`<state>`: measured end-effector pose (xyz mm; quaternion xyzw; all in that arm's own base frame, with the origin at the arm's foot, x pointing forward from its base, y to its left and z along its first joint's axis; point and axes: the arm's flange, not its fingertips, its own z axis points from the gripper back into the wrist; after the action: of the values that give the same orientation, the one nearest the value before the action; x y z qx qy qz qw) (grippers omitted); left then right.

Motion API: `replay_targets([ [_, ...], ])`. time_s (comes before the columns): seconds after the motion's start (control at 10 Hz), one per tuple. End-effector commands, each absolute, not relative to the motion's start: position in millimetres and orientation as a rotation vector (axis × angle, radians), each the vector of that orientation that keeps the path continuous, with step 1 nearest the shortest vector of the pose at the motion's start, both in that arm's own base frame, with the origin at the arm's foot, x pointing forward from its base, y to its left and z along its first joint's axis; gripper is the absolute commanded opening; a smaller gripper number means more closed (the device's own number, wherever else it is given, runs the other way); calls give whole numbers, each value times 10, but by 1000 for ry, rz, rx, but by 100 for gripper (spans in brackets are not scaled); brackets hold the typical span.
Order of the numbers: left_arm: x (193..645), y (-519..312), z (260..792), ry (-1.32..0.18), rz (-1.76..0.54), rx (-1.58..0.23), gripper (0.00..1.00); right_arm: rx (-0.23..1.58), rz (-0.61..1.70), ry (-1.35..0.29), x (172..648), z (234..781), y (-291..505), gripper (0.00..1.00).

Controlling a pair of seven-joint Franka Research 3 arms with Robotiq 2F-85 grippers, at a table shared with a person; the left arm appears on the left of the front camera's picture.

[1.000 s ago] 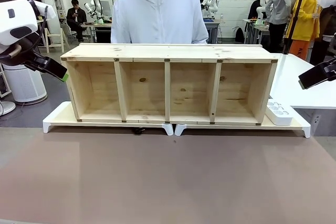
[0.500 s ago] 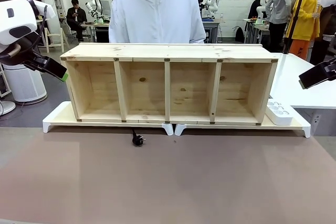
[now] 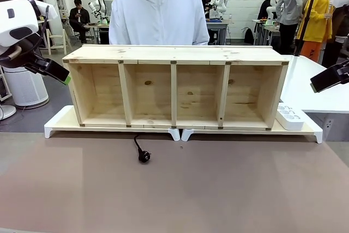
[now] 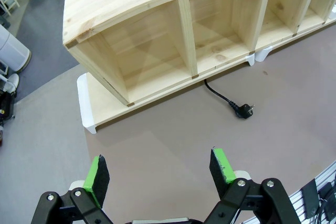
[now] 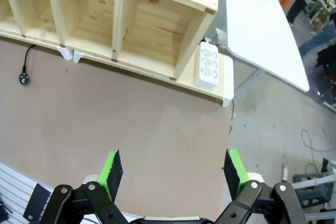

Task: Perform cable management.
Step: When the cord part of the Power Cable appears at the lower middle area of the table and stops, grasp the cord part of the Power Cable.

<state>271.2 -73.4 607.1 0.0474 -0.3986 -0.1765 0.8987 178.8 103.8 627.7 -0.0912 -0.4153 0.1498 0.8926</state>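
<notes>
item: cable (image 3: 143, 156), black. plug end lies on brown tabletop (image 3: 218, 189) just before wooden shelf (image 3: 174, 54), cord running back under shelf.
step, i judge: pickup not yet begun.
left gripper (image 4: 160, 169): jaws apart, empty, well above and apart from plug.
right gripper (image 5: 173, 170): jaws apart, empty, farther off.
next: i'd lower left gripper onto plug end.

Cable (image 3: 139, 148): plug end in the open; the rest runs out of sight beneath the wooden shelf (image 3: 174, 53) | Person (image 3: 158, 17): hands and lower body hidden behind the shelf; head cut by the top edge
</notes>
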Motion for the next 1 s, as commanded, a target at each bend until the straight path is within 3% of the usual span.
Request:
replay_targets([
  [0.0, 2732, -730, 6076, -834, -371, 105, 100, -190, 304, -866, 1784, 6286, 1026, 100],
  [0.9, 2732, -730, 6076, -834, -371, 105, 100, -190, 304, -866, 1784, 6286, 1026, 100],
])
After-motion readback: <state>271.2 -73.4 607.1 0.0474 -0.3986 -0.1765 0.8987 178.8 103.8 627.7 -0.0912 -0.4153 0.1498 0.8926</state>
